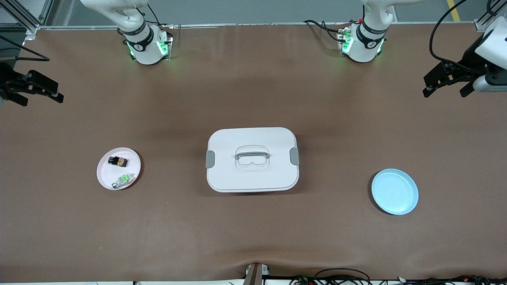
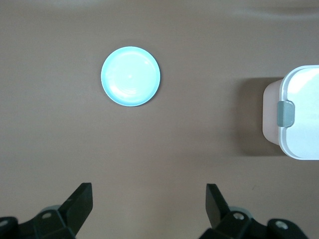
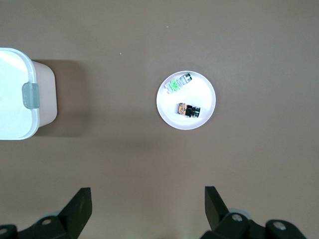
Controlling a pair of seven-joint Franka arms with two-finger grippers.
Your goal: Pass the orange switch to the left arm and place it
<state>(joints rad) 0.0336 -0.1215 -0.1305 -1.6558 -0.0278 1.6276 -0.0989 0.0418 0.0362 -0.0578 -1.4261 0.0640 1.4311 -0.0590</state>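
Observation:
The orange switch is a tiny black part with an orange-brown end. It lies on a small white plate toward the right arm's end of the table, and shows in the right wrist view too. The white lidded box stands mid-table. My right gripper hangs open and empty high over the table's edge at its own end, well apart from the plate. My left gripper hangs open and empty high over the table at the left arm's end. Both wrist views show wide-open jaws, the left and the right.
A small green-and-silver part shares the white plate with the switch. A light blue plate lies empty toward the left arm's end, seen in the left wrist view. The box's clasped ends show in both wrist views.

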